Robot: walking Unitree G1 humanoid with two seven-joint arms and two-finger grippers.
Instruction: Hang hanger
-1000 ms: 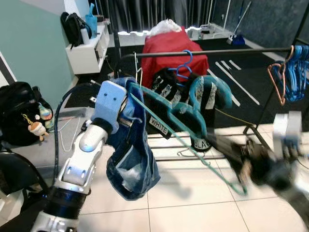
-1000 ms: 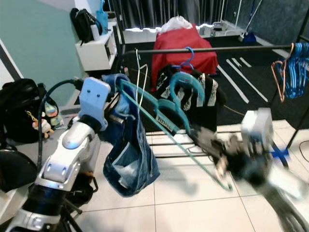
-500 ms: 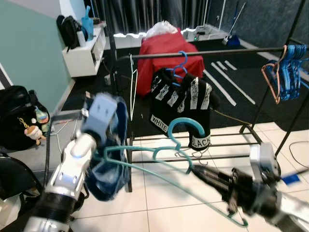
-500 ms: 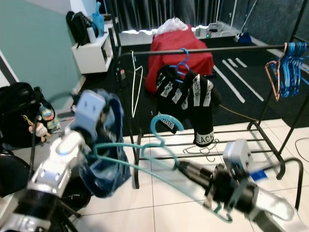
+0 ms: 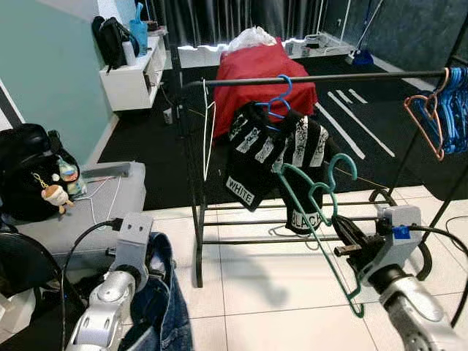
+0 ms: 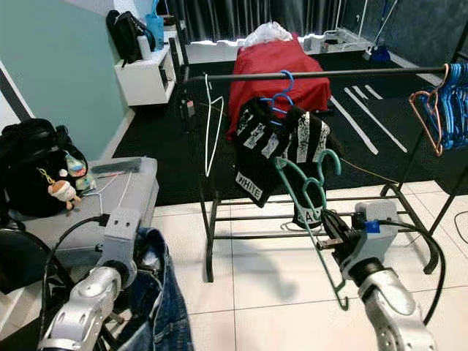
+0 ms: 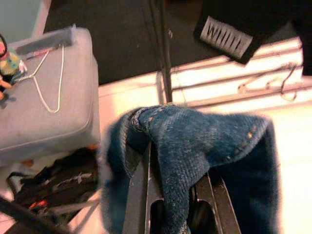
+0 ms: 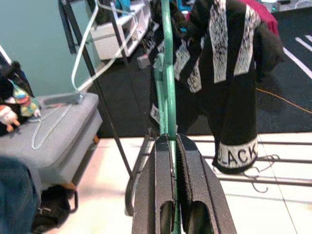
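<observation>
White floor tiles (image 5: pixel 256 292) met a black carpet in front of me, and a black clothes rack (image 5: pixel 197 219) stood across that line, its rail (image 5: pixel 322 77) carrying a blue hanger (image 5: pixel 278 99) with a black-and-white garment (image 5: pixel 274 150), a thin white wire hanger (image 5: pixel 208 135) near its left end and a bunch of blue and orange hangers (image 5: pixel 446 106) at its far right. Behind the rack lay a red-covered heap (image 5: pixel 263 69); to my left sat a grey ottoman (image 5: pixel 110 194) with a black bag (image 5: pixel 29 172) beside it. My right end effector (image 5: pixel 345 234), low and in front of the rack, was closed tight on the teal hanger (image 5: pixel 316 219), which stood nearly upright with its hook below the rail, beside the black-and-white garment and not on the rail. In the right wrist view my fingers (image 8: pixel 192 180) pinched the teal hanger's thin frame between them. My left end effector (image 7: pixel 170 204) hung low at my left side with blue jeans (image 5: pixel 157 307) draped over it; I could not tell how its fingers stood under the denim
</observation>
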